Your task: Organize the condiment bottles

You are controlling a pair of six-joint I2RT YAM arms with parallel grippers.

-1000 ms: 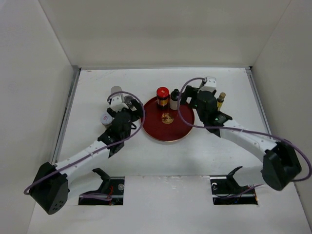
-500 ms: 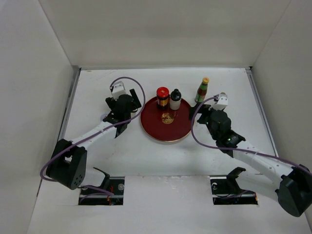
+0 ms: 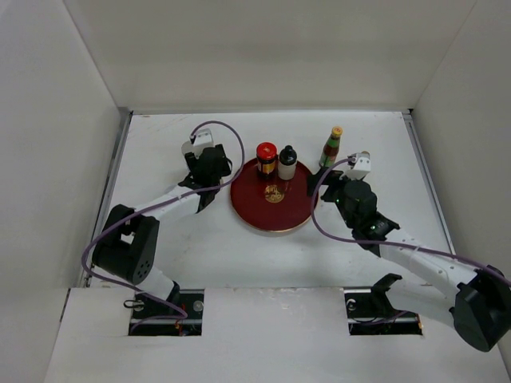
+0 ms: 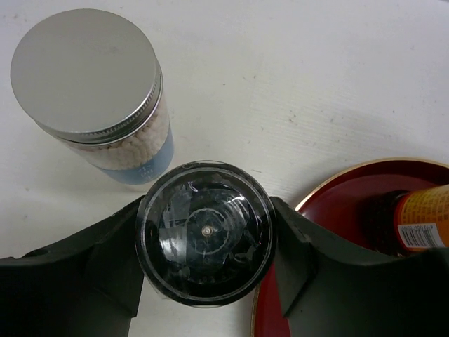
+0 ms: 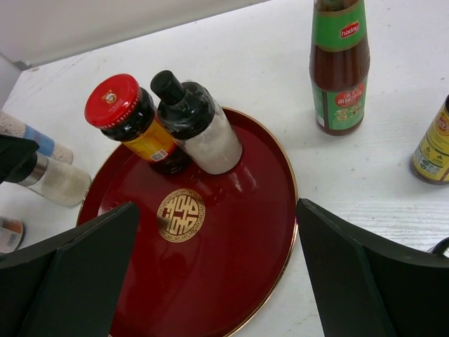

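My left gripper (image 4: 205, 235) is shut on a black-topped grinder bottle (image 4: 203, 210), which stands just left of the round dark-red tray (image 4: 337, 210). A silver-lidded jar (image 4: 88, 70) stands right behind it. On the tray (image 3: 275, 211), at its back, a red-lidded jar (image 5: 130, 119) and a black-capped bottle (image 5: 200, 130) stand side by side. A sauce bottle with a green label (image 5: 340, 70) stands on the table behind the tray's right side. A yellow-labelled bottle (image 5: 435, 144) is at the far right. My right gripper (image 5: 216, 210) hangs open at the tray's right edge with nothing between its fingers.
White walls close in the table on the left, back and right. A small jar (image 5: 7, 235) shows at the left edge of the right wrist view. In the top view, purple cables loop off both wrists, the left gripper (image 3: 215, 171) and the right gripper (image 3: 327, 183).
My left gripper has closed on the grinder bottle after reaching further back. My right arm drew back from behind the tray, leaving the sauce bottle standing.
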